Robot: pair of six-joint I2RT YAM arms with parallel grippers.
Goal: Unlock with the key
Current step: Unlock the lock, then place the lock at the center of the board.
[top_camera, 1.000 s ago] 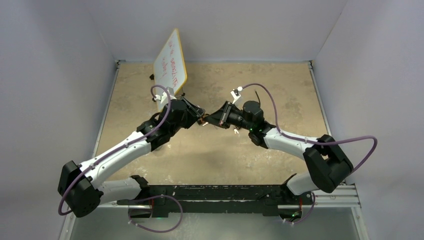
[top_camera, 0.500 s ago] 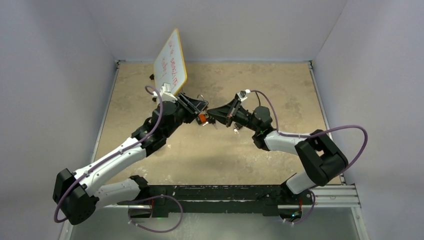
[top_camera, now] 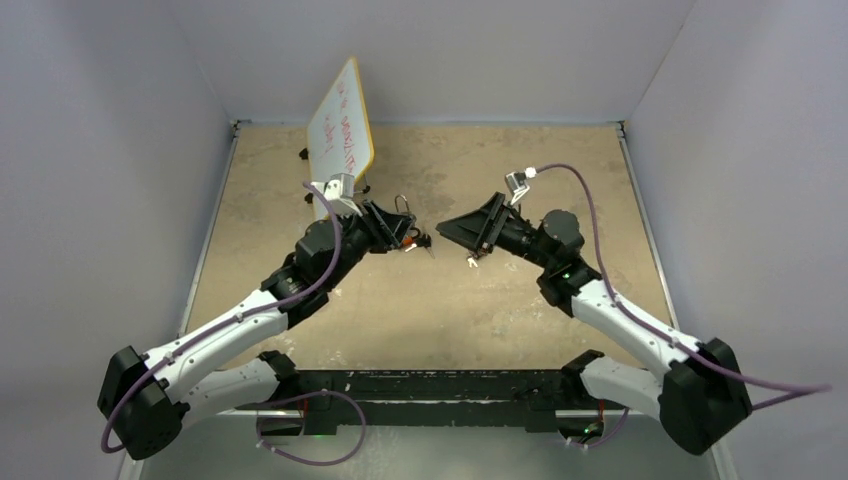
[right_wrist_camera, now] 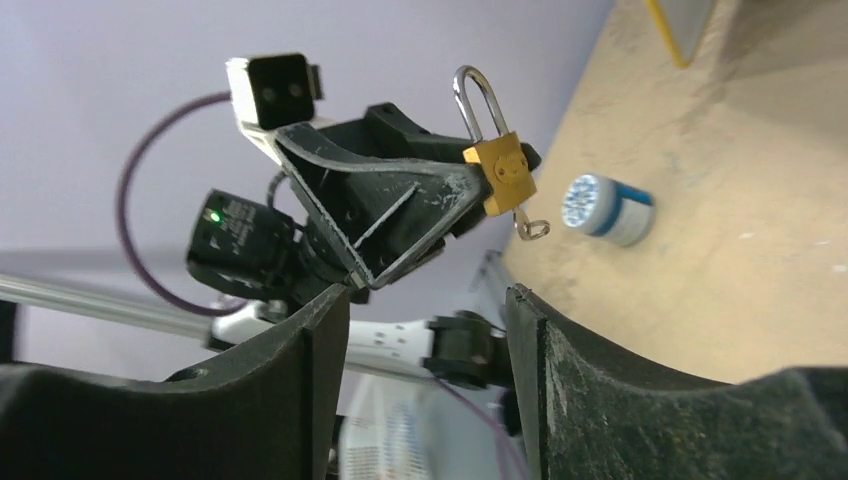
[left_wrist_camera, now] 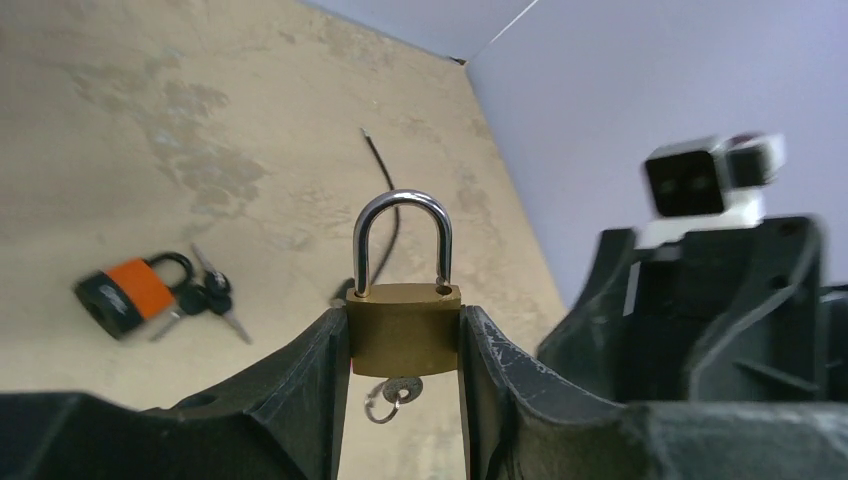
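1. The left gripper (left_wrist_camera: 404, 318) is gripping the brass padlock (left_wrist_camera: 404, 342). Its fingers are partly closed and pressing on the two narrow sides of the lock's body. It is holding the lock in the air above the table (top_camera: 520, 170), to the right of the whiteboard (top_camera: 340, 130) and nearer the arms' bases than the board.
2. In the left wrist view the brass padlock is standing upright with the shackle (left_wrist_camera: 400, 200) on top. Both legs of the shackle are sitting in the body.
3. The key (left_wrist_camera: 397, 392) is sticking in the underside of the brass padlock, and its small ring is hanging from it.
4. The right gripper (right_wrist_camera: 425, 298) is standing wide open and holding nothing. It is pointing at the brass padlock from the side away from the whiteboard, with a clear gap between it and the lock.
5. An orange padlock (left_wrist_camera: 130, 293) is lying on the table to the right of the whiteboard, with a bunch of keys (left_wrist_camera: 210, 300) touching it.
6. A white and blue cylinder (right_wrist_camera: 605, 208) is standing on the table on the whiteboard's side of the held lock.
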